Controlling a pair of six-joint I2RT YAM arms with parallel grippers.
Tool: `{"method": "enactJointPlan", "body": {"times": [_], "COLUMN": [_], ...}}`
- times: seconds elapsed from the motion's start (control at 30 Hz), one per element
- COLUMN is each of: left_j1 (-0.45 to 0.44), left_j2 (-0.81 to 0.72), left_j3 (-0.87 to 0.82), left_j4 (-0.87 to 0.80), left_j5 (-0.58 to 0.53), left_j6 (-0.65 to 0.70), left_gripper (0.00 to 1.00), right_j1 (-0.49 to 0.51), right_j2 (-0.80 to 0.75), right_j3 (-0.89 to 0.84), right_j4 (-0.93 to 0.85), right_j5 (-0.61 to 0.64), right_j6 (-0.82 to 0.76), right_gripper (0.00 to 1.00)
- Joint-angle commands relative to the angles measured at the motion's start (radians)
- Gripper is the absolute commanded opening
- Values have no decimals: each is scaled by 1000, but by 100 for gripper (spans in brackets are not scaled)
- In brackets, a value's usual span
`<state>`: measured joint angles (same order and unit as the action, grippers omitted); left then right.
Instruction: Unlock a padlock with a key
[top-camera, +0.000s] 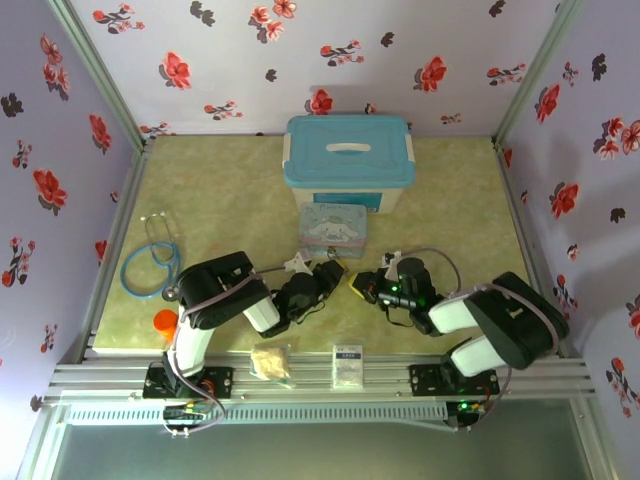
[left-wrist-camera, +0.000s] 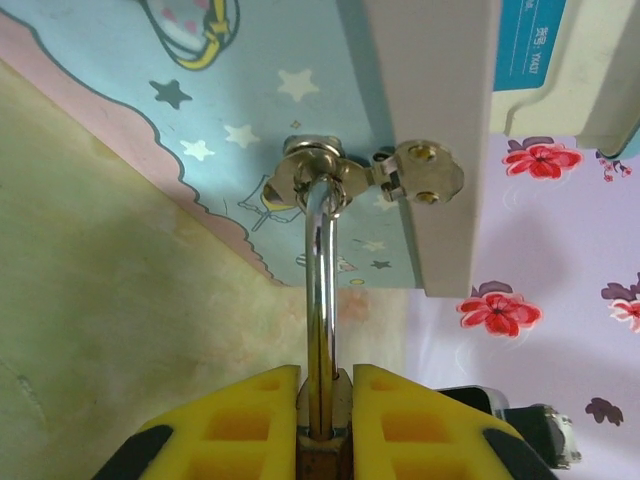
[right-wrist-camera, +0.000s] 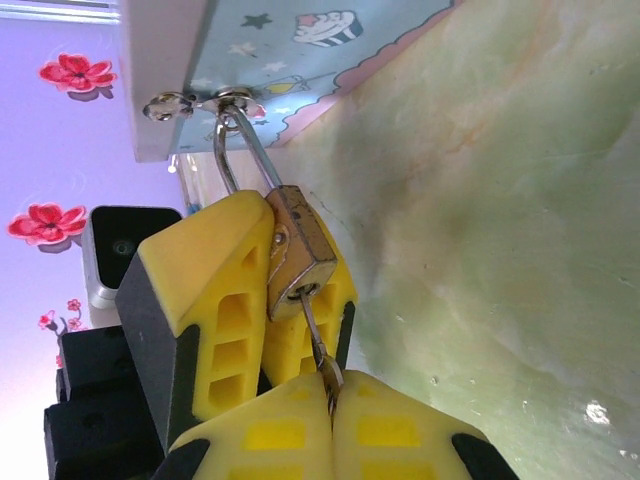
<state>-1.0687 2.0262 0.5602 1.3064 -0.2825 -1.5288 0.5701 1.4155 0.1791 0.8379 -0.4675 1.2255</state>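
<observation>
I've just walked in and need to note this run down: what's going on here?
The left gripper clamps the padlock by its brass body. Its shackle runs through the hasp of the blue cartoon tin. The right gripper pinches the key, already in the keyhole. Whether the lock has released is unclear.

Small robot lab test booth, staged as a work cell. Closed in on three sides by lilac wall panels (top-camera: 350, 50) printed with red and black flowers, edged with bare aluminium rails (top-camera: 330, 378). Pale green marbled tabletop (top-camera: 230, 190) laid with loose props: blue lidded storage box (top-camera: 348, 160), stethoscope (top-camera: 150, 262), cartoon tin (top-camera: 333, 225). Left robot arm (top-camera: 215, 300) and right robot arm (top-camera: 500, 325) bolted side by side to the near rail.
</observation>
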Motion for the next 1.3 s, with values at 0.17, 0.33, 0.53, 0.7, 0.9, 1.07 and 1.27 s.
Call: {"method": "enactJointPlan", "body": {"times": [0.17,0.33,0.53,0.7,0.9,1.07,1.27], "left_j1": [-41,-49,-51,-53,-58,-63,-69], "left_j2": [25,16,41,37,9,12,6], "left_j3": [5,8,15,23,27,17,14], "left_j4": [-37,-28,-20,-24,-30,-28,-21], "left_j5": [95,98,103,108,118,119,123], "left_j6": [-2,-11,-29,-22,7,-2,-4], "left_gripper": [0,0,0,0,0,0,0], "right_j1": [1,-12,-6,1,6,-16,-31], "right_j2": [-99,-3,8,29,41,0,59], "right_j3": [80,76,94,112,146,160,172], "right_j4": [-62,135,115,122,123,57,94], "right_j5": [84,47,56,52,31,38,-28], "right_j6": [-99,-37,-56,-60,-54,-76,-40], "right_gripper": [0,0,0,0,0,0,0]}}
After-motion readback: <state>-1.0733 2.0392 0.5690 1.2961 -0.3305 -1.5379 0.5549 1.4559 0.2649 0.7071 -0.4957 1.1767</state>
